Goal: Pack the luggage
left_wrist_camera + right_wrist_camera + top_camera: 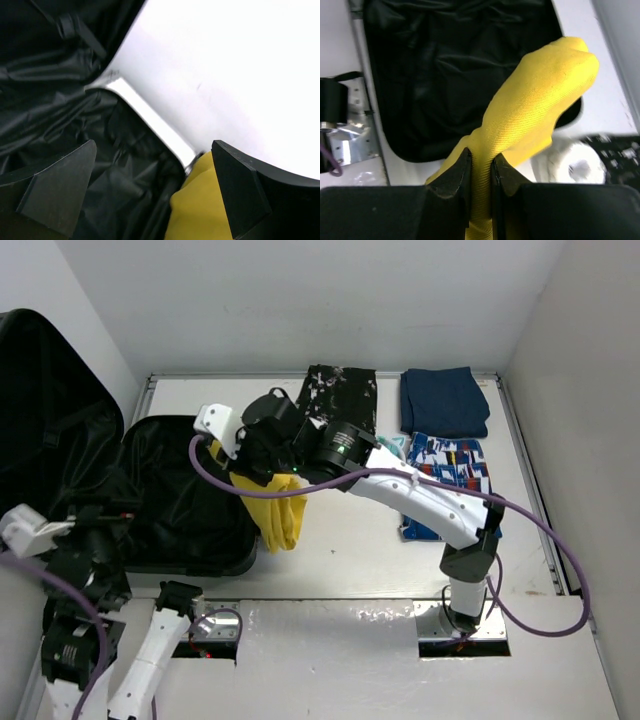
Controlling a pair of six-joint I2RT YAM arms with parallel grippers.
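The luggage (180, 502), a black hard-shell suitcase, lies open at the left of the table with its lid (45, 410) standing against the left wall. Its black lining (445, 65) is crumpled, and nothing shows inside in the parts in view. My right gripper (246, 466) is shut on a yellow garment (273, 512), which hangs over the suitcase's right rim. In the right wrist view the jaws (481, 165) pinch the yellow cloth (535, 105) tightly. My left gripper (97, 532) hovers open over the suitcase's near left corner. Between its fingers (150, 195) are only lining (50, 100) and yellow cloth (200, 212) beyond.
A black garment with a white pattern (340, 390) lies at the back centre. A folded navy garment (444, 400) sits at the back right, with a blue, white and red patterned cloth (450, 468) in front of it. A metal rail (530, 480) runs along the table's right edge.
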